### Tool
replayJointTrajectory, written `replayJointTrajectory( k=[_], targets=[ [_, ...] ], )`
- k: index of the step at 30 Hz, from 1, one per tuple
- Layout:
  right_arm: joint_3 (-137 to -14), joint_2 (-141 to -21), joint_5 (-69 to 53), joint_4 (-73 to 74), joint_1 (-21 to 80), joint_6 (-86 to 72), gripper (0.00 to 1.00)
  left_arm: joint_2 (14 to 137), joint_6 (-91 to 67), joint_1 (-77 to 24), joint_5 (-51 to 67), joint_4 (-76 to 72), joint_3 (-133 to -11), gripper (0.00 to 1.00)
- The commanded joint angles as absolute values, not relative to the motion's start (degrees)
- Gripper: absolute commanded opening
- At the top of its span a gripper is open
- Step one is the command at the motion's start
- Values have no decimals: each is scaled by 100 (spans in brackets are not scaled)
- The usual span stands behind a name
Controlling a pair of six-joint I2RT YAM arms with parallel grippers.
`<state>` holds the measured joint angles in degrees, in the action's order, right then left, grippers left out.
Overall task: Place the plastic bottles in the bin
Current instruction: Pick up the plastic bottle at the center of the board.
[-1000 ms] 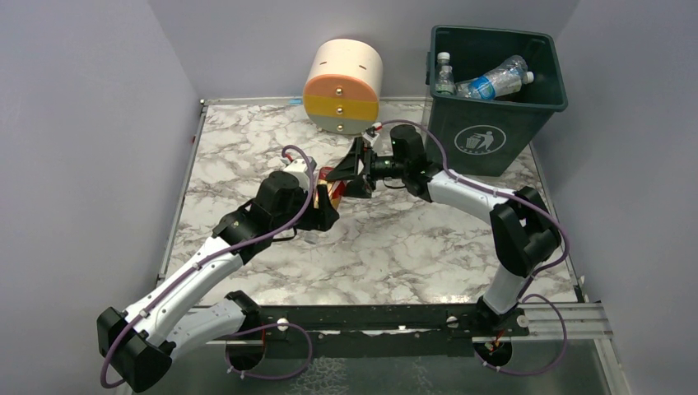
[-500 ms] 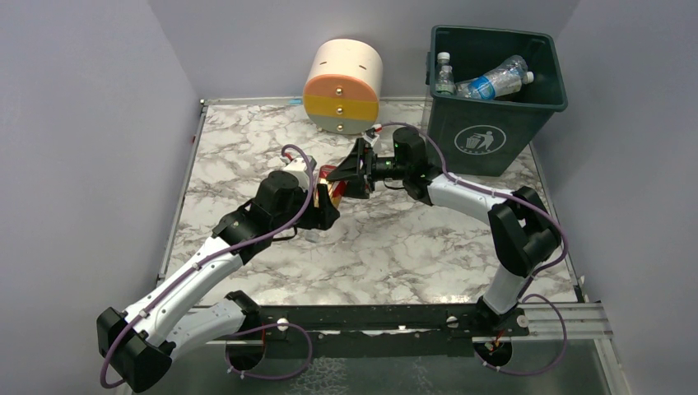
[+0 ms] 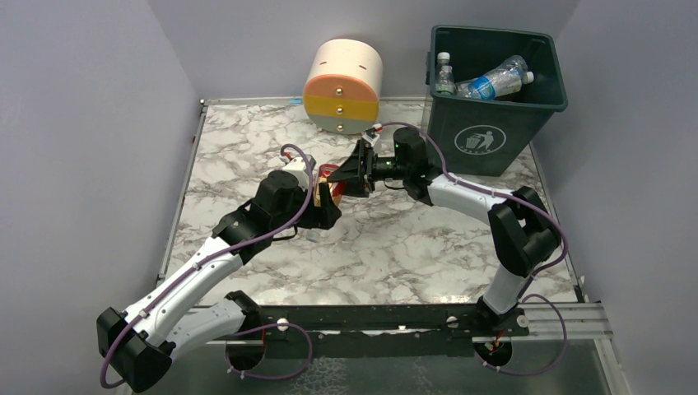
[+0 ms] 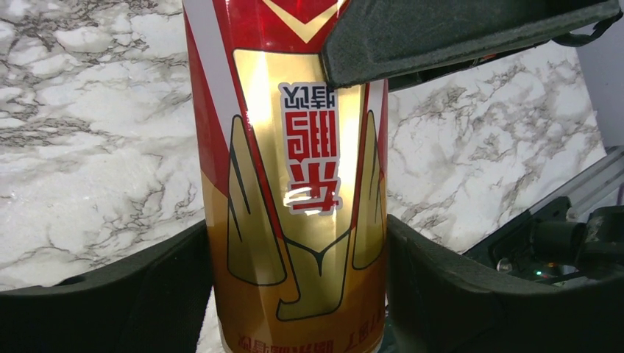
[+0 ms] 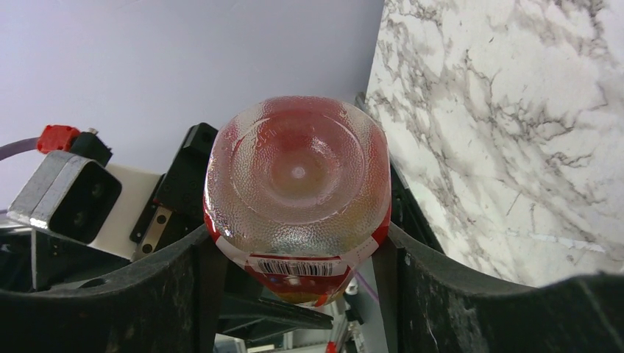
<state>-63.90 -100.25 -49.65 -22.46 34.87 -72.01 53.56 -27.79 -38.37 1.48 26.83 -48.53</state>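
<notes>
A plastic bottle [image 3: 328, 188] with amber drink and a red-and-gold label [image 4: 294, 184] hangs above the table's middle, between both arms. My left gripper [image 3: 323, 200] is opening around its body; in the left wrist view the left gripper [image 4: 298, 294] has the bottle between its fingers. My right gripper [image 3: 347, 174] is at the other end. In the right wrist view the bottle's dimpled base [image 5: 298, 176] faces the camera, and the right gripper [image 5: 298, 254] touches it on both sides. The dark green bin [image 3: 494, 132] at the back right holds two clear bottles [image 3: 496, 81].
A cream, orange and grey round drawer unit [image 3: 342, 86] stands at the back centre, just behind the two grippers. The marble table [image 3: 387, 247] has a metal rail along its near edge. Grey walls close in on the left, back and right.
My right gripper has closed from wide open onto the base end of the bottle. The left gripper and the bottle have barely moved.
</notes>
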Motion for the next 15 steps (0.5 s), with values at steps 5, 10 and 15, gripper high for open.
replayJointTrajectory(
  k=[5,10,15],
  targets=[
    [-6467,-10061,-5175,-2443,3533,-7203,64,5360,-2735,-3850,111,2573,-5053,99],
    [-6467,-10076,-5177,-2469,3533,-7205,63,5351,-2709,-3850,112,2599,-5114,99],
    [-6438,-10090,-5161,-2481,3533,-7187,63,5260,-2700,-3850,108,2605,-5177,99]
  ],
)
